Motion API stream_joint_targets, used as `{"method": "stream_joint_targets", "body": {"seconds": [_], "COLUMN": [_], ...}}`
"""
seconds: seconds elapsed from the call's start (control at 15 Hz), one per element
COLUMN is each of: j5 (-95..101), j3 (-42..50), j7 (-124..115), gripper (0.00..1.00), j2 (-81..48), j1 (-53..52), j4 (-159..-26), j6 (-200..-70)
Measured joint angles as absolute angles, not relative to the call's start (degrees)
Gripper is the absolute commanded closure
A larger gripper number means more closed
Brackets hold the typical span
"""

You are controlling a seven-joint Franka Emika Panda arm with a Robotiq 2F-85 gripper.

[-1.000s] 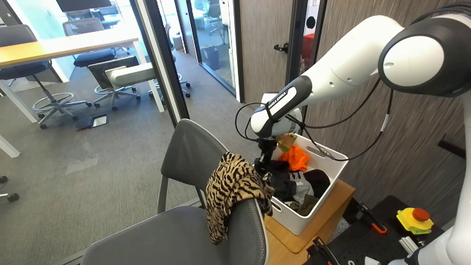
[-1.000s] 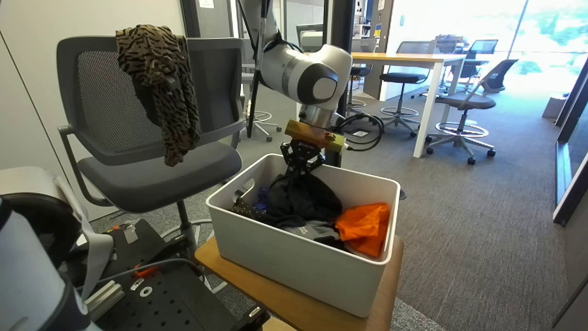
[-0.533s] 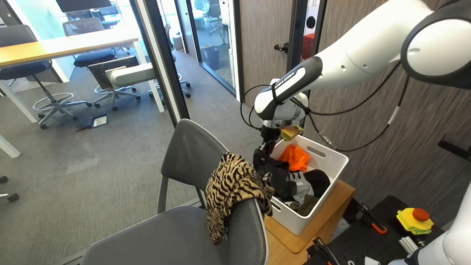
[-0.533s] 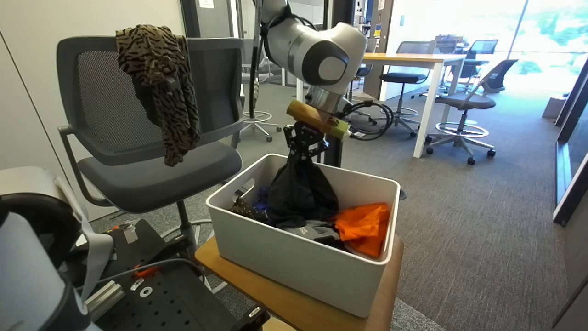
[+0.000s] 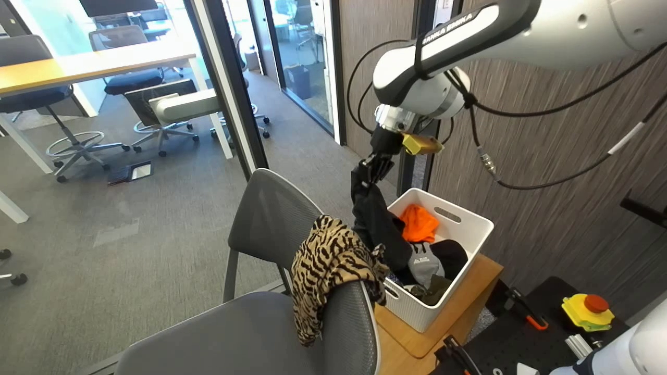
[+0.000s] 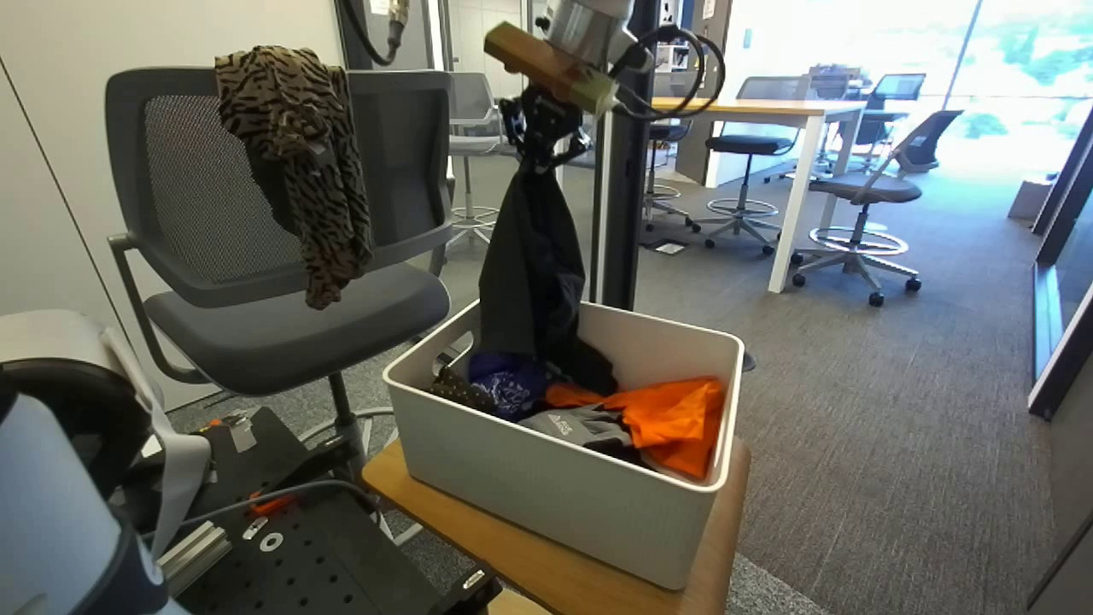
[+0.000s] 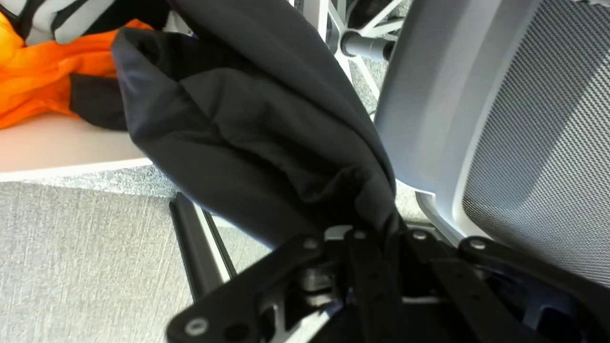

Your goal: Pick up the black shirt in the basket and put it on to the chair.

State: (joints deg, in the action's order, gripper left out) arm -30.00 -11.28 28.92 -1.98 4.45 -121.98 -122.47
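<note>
Your claw [image 6: 540, 162] grips a black shirt [image 6: 531, 265], its lower end inside the white basket [image 6: 564, 504]

In the foreground of an exterior view, the basket stands on a wooden desk [image 6: 512, 547]. Inside it, an orange garment [image 6: 679, 418] lies beside a gray garment [image 6: 581, 427]. Behind these, the shirt hangs, its top bunched in the clenched claw. Farther back, a gray mesh-backed chair [image 6: 192, 196] has a tiger-striped garment [image 6: 295, 145] draped over its backrest. Farthest are office chairs [image 6: 751, 143].

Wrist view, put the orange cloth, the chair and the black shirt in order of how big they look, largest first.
1. Black shirt and chair: too close to rank, both running out of the picture.
2. Orange cloth: clearly smallest.
</note>
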Motion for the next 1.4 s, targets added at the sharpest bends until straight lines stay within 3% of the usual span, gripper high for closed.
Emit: {"method": "stream_joint_targets", "body": {"seconds": [0.73,1.4], "j5": [-26.85,-8.84], "j3": [-11.85,-28.31], "j7": [2.98,-16.85], "gripper": [0.91,0.91], "j2": [22.17,17.47], "j1": [-7.94,-14.43], "j4": [-120.55,-114.45], "j6": [-120.38,-120.93]}}
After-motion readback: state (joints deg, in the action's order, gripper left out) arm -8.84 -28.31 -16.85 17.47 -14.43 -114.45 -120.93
